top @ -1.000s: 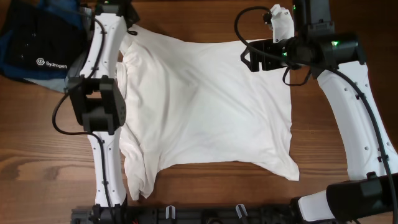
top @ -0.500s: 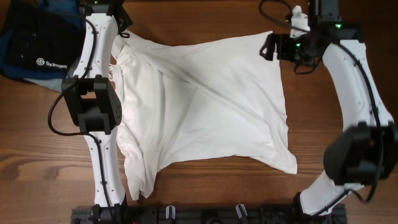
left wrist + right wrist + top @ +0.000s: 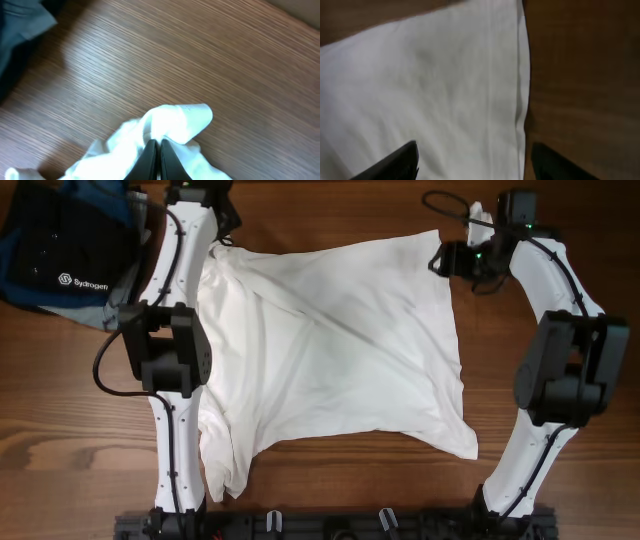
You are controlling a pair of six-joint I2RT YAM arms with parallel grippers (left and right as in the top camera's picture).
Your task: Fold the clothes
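Observation:
The clothes are one large white garment lying spread and wrinkled across the wooden table. At its far left corner my left gripper is shut on a bunched fold of the cloth. The left wrist view shows that fold pinched in the left gripper. My right gripper hovers at the far right corner. In the right wrist view the right gripper is open, with the garment's hemmed edge below the gap and nothing gripped.
A dark blue-black folded stack with a white "Sydrogen" logo lies at the far left corner of the table. Both white arms reach along the table's sides. The arms' black base rail runs along the near edge.
The garment's far right corner has stayed about where it was, with the right gripper coming down beside it. The left gripper has drifted slightly right, still pinching its corner.

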